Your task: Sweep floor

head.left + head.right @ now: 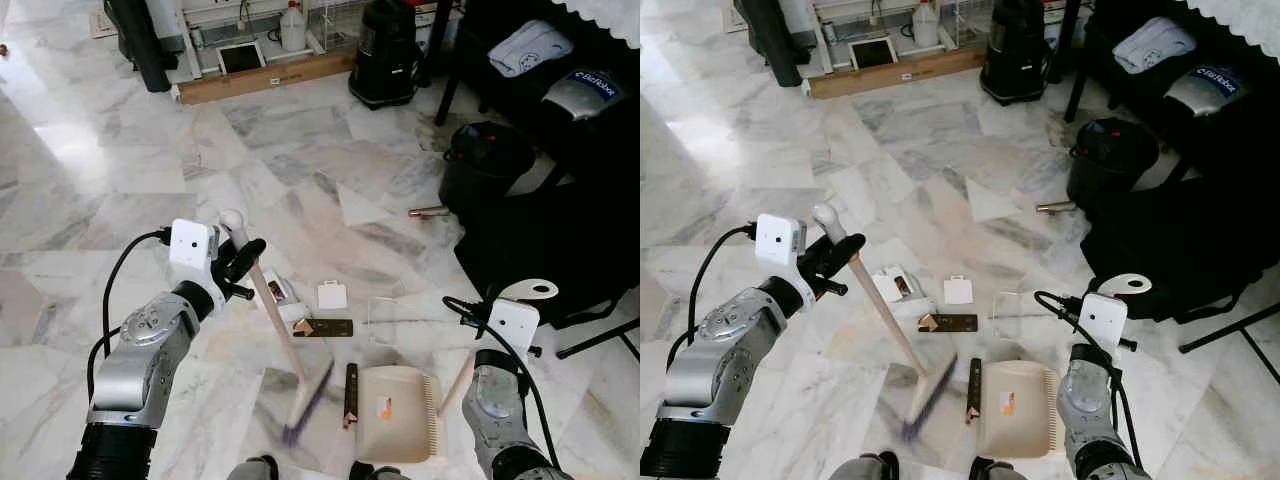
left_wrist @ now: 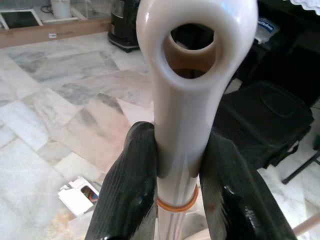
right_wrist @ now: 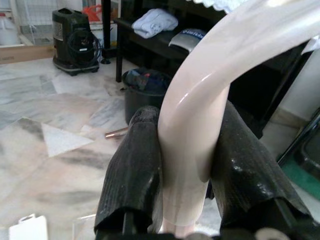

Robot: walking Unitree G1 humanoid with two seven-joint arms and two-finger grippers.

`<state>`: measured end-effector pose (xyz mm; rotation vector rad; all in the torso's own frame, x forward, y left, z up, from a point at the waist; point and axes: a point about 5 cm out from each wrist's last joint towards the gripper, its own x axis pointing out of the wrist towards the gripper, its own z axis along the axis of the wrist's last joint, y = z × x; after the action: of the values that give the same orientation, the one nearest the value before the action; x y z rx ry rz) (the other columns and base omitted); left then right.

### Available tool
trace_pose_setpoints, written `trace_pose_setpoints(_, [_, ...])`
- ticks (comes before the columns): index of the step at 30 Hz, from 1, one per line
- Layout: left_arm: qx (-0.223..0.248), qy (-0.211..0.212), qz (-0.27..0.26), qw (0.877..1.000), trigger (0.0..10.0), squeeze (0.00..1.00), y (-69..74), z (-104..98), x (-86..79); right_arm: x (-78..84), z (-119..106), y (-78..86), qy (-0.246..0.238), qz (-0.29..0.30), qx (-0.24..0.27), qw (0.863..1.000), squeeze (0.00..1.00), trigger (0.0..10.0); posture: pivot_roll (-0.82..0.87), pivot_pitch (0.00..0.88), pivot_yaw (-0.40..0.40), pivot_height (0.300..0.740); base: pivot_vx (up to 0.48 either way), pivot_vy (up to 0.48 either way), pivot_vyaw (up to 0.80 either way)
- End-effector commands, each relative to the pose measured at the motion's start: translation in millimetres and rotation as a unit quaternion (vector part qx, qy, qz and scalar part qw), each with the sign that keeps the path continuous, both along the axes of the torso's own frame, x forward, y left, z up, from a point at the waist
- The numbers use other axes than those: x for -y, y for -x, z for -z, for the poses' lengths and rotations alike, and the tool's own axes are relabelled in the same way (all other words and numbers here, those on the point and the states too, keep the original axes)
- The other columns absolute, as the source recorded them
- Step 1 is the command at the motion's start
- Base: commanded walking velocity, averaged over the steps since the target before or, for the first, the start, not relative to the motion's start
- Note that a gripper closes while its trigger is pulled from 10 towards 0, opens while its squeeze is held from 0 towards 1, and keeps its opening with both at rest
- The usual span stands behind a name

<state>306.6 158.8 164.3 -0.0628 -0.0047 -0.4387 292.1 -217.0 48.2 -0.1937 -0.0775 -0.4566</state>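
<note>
My left gripper (image 1: 243, 262) is shut on the cream top of a broom handle (image 1: 275, 320). The wooden shaft slants down to blurred purple bristles (image 1: 305, 405) on the marble floor. In the left wrist view both black fingers (image 2: 125, 190) clamp the handle (image 2: 182, 100) just below its hanging hole. My right gripper (image 3: 187, 165) is shut on the cream dustpan handle (image 1: 527, 291), whose beige pan (image 1: 398, 412) lies flat on the floor to the right of the bristles. Litter lies ahead: white cards (image 1: 332, 295), a dark strip (image 1: 322, 327), a dark stick (image 1: 351, 393) and a clear wrapper (image 1: 383, 320).
A black bin (image 1: 485, 165) and dark furniture with bags (image 1: 560, 200) stand to the right. A black appliance (image 1: 385, 55) and a wooden plank (image 1: 265, 78) are at the back. A small metal tube (image 1: 428, 211) lies near the bin. Open marble floor (image 1: 120, 180) stretches left.
</note>
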Motion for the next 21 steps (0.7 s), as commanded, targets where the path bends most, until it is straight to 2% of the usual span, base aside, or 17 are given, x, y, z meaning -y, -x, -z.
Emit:
trace_pose_setpoints(1, [0.009,-0.008,0.004,1.0,10.0,0.0,1.5,-0.2,-0.4,13.4,7.2,9.0,0.03,0.011,-0.026,0.999,0.0,10.0,0.29,0.178,-0.007,0.74,0.0,0.0,0.0])
trace_pose_setpoints(9, [0.008,-0.011,0.004,1.0,10.0,0.0,2.1,1.7,-0.2,15.0,8.1,9.7,0.03,0.012,-0.03,0.999,0.0,10.0,0.3,0.18,-0.009,0.74,0.0,0.0,0.0])
trace_pose_setpoints(21, [-0.032,-0.038,0.04,0.998,10.0,0.0,9.0,16.5,2.7,1.4,18.1,14.0,0.015,0.001,-0.045,0.999,0.0,10.0,0.31,0.194,-0.002,0.74,0.0,0.0,0.0])
